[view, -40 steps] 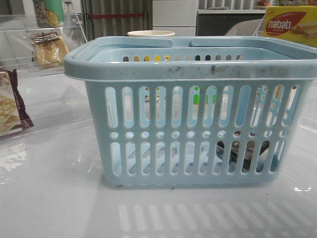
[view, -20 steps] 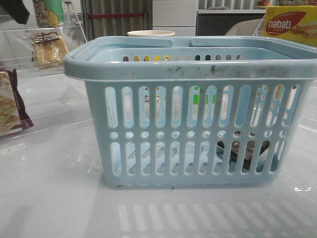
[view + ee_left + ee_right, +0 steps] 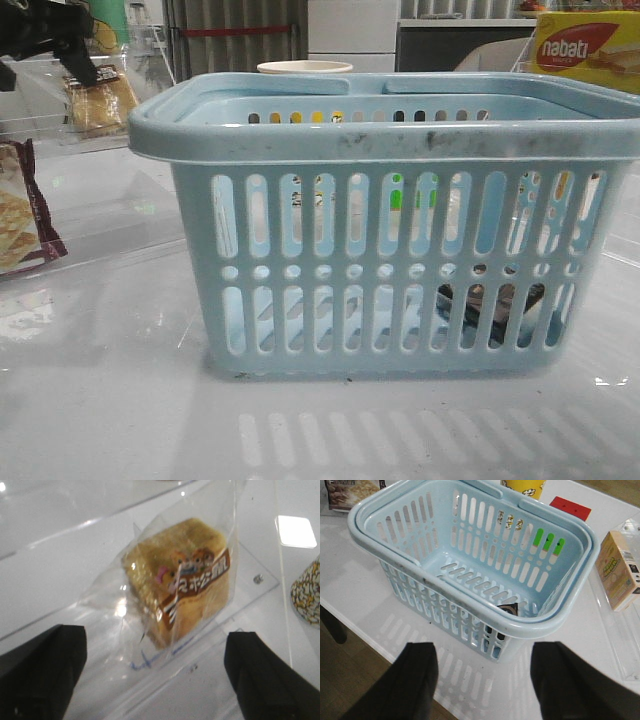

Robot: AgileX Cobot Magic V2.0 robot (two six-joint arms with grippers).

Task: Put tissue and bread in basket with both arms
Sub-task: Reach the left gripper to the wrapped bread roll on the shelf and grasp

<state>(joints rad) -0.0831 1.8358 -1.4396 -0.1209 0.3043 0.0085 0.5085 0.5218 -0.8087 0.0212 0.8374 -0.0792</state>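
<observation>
The light-blue basket (image 3: 400,140) stands in the middle of the table; it also shows in the right wrist view (image 3: 555,620). The tissue (image 3: 490,305), a dark pack, lies inside it in the near right corner, and shows there from above in the right wrist view (image 3: 510,608). The bread (image 3: 100,98), a clear packet of golden-brown slices, lies at the far left. My left gripper (image 3: 42,62) is open just above it; in the left wrist view the bread (image 3: 182,580) lies ahead of the open left gripper (image 3: 155,675), apart from it. My right gripper (image 3: 482,680) is open and empty, high over the table's front edge before the basket.
A maroon-edged cracker bag (image 3: 20,215) lies at the left. A cup (image 3: 305,68) stands behind the basket and a yellow Nabati box (image 3: 585,45) at the back right. A small carton (image 3: 620,570) on a clear stand is right of the basket. The bread rests on a clear acrylic sheet (image 3: 260,587).
My left gripper has come into the front view at the top left and moved down and right toward the bread. Basket, tissue and bread have not moved.
</observation>
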